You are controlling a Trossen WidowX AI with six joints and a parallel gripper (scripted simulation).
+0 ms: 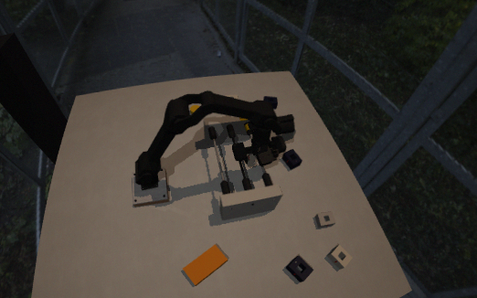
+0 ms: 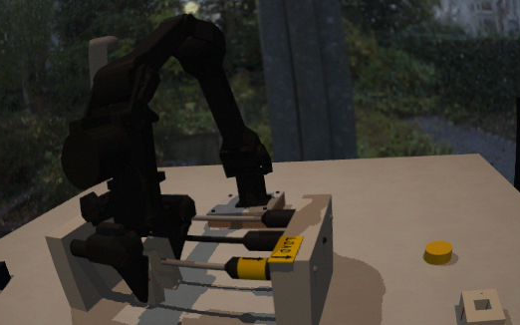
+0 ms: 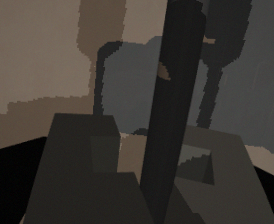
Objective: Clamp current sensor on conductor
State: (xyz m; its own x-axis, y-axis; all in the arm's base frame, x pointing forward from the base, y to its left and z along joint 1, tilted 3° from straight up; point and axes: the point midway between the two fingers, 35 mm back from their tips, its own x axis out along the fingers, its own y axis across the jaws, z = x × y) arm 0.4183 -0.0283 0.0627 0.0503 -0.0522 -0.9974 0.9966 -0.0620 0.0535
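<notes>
- My gripper (image 2: 143,279) is down among the conductors of the fixture, fingers clamped on the split-core sensor (image 3: 131,189), so it's pinching, not spread.
- Wrist view: the sensor's dark grey body fills the lower frame, and a dark rod (image 3: 177,90) runs through its middle gap, so the sensor sits round that conductor. Can't tell whether it's latched.
- Exterior view: my fingers come down at the rod (image 2: 196,264) that ends in the yellow sleeve (image 2: 251,268), right beside the yellow LOAD tag (image 2: 286,248) on the white end block (image 2: 311,259).
- The sensor's arrow isn't readable in any view.
- Two more rods with black sleeves (image 2: 266,240) run parallel behind it.
- Top view: arm base plate (image 1: 137,199) sits left of the fixture; a dark blue cube (image 1: 292,158) is just beside my gripper.
- Further out: orange block (image 1: 205,264), two pale square cores (image 1: 325,219), one dark core (image 1: 299,269), all well apart from the fixture.
- Yellow disc (image 2: 438,251) sits on the table (image 2: 420,199), right of the fixture.
</notes>
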